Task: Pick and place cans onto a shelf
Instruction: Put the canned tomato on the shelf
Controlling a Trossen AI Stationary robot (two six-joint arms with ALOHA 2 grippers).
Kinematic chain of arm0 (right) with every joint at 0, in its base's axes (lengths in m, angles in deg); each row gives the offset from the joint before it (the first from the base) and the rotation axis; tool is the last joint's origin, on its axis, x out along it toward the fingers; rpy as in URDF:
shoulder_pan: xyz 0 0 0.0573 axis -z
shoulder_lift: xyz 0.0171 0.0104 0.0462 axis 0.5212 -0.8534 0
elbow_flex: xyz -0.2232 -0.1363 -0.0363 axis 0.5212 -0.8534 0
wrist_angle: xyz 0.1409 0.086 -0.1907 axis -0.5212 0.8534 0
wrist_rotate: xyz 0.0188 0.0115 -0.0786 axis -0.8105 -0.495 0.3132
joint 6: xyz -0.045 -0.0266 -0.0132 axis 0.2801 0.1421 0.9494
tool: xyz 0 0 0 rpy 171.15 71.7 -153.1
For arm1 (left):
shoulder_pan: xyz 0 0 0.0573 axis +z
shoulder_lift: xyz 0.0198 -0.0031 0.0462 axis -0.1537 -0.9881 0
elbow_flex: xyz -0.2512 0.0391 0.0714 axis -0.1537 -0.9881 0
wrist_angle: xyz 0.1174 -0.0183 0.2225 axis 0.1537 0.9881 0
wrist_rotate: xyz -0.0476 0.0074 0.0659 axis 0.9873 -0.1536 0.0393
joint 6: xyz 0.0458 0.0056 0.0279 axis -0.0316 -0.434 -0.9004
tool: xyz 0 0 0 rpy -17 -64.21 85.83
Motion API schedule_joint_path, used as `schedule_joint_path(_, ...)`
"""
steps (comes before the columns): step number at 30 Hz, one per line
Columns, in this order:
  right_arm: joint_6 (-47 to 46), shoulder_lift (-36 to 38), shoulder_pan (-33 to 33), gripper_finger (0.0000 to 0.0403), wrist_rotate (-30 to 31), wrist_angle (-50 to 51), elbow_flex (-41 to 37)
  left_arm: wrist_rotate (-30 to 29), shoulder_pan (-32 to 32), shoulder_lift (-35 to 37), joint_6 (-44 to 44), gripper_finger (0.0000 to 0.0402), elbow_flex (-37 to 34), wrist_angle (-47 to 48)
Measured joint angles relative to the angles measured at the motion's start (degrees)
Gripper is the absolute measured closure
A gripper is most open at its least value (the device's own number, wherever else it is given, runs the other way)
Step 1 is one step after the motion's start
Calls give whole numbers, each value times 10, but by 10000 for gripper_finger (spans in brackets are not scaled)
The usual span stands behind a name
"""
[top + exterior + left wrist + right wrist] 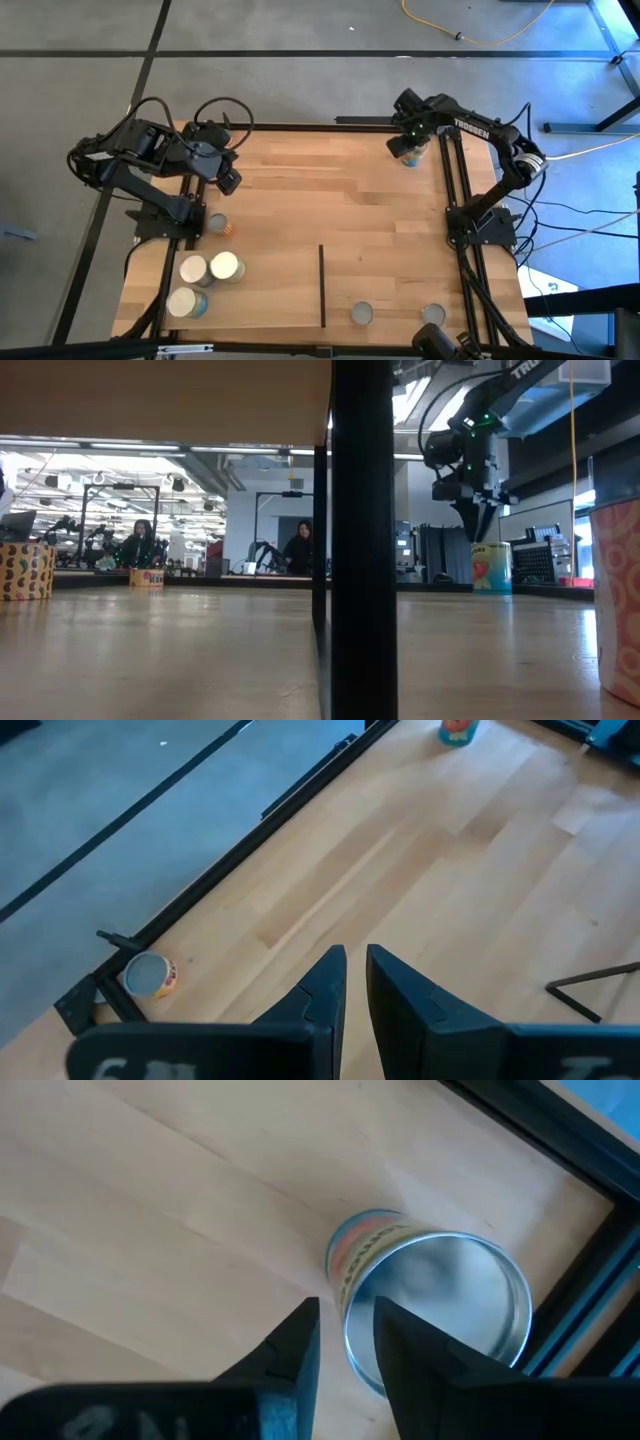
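From above, seven cans show on the counter (330, 210): four near the left edge, two at the front edge, and one can (409, 152) at the far right corner under the right pincer (408, 140). "TROSSEN" reads on that arm.

Low view: the right pincer hangs just above this can.

Wrist views: the right pincer's fingers partly open, holding nothing; the left pincer (356, 982) nearly closed, empty.

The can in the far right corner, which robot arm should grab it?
The right arm. Its hand hangs right above that can at the table's far right corner, fingers partly open. The left hand is way over on the left side, holding nothing.
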Motion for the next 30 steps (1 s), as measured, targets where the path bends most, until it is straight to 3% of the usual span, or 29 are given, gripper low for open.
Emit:
schedule_joint_path(13,2,5,0,308,11,-46,-50,1,5,0,-1,366,0,0)
schedule_joint_path(21,2,3,2,389,29,-45,-52,2,5,0,-1,366,0,0)
schedule_joint_path(30,16,1,2,400,32,-40,-47,3,5,0,-2,366,0,0)
